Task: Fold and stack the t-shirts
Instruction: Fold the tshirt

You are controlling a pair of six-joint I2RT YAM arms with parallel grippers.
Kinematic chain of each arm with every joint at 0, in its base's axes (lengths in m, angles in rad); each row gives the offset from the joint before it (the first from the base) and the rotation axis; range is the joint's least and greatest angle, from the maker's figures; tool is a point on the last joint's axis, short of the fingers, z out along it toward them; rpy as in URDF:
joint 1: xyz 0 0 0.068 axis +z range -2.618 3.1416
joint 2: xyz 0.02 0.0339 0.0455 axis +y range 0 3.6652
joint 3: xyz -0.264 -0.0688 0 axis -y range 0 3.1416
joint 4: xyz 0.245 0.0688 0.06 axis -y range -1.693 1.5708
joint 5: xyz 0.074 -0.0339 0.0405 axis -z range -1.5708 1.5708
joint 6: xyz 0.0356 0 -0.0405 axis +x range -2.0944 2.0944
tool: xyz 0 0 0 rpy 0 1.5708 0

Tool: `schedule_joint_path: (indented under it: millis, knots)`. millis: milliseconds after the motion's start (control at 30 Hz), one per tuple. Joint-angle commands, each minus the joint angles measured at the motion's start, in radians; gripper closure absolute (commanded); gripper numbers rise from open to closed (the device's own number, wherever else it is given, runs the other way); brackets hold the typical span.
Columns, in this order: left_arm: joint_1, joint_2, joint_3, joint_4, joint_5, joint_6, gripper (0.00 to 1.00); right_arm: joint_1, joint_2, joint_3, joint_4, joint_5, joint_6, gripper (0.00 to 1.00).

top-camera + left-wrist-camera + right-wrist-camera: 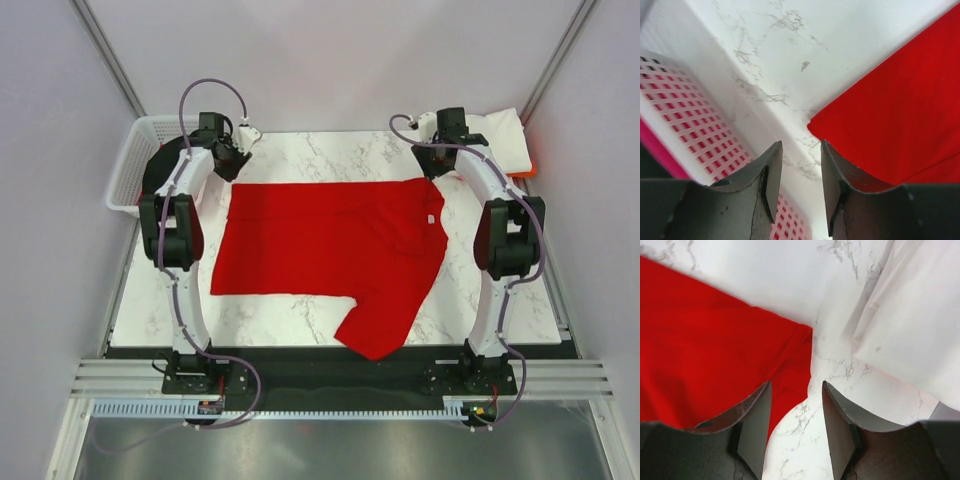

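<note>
1. The red t-shirt (330, 245) lies flat on the marble table (290, 320), in the centre of the top view. Its long axis runs left to right across the frame. The hem forms the left edge and the collar end points to the right.
2. One sleeve (375, 330) spreads toward the lower centre of the frame. The upper edge of the shirt is a straight line, and a second sleeve cannot be made out.
3. The left gripper (800, 150) sits at the upper-left corner of the shirt, beside the basket (690, 110). Its fingers stand moderately apart with marble and the basket's edge visible between them, and they hold nothing. The red corner lies just right of the fingertips.
4. The right gripper (795, 390) sits at the upper-right corner of the shirt. Its fingers stand moderately apart and hold nothing. One finger overlaps red cloth and the other overlaps bare marble. Contact with the cloth cannot be determined.
5. A white t-shirt (505, 135) lies in the upper right of the top view, partly covered by the right arm. An orange edge (526, 167) shows beneath it, and the rest of that item is hidden.
6. The basket contents are mostly hidden by the left arm. A magenta-pink strip (652, 147) shows at the left edge of the left wrist view, and its shape cannot be made out.
</note>
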Motion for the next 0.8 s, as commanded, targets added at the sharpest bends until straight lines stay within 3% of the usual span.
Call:
schedule_joint_path:
  millis: [0,333,767]
  knots:
    - [0.008,0.068,0.130,-0.097,0.033,-0.119,0.56,-0.023,0.071,0.143,-0.002,-0.049,0.045,0.47]
    - [0.018,0.169,0.250,-0.135,0.024,-0.155,0.55,-0.045,0.248,0.257,-0.014,-0.147,0.086,0.47]
    - [0.022,0.229,0.322,-0.192,0.099,-0.228,0.48,-0.080,0.361,0.344,-0.011,-0.145,0.088,0.48]
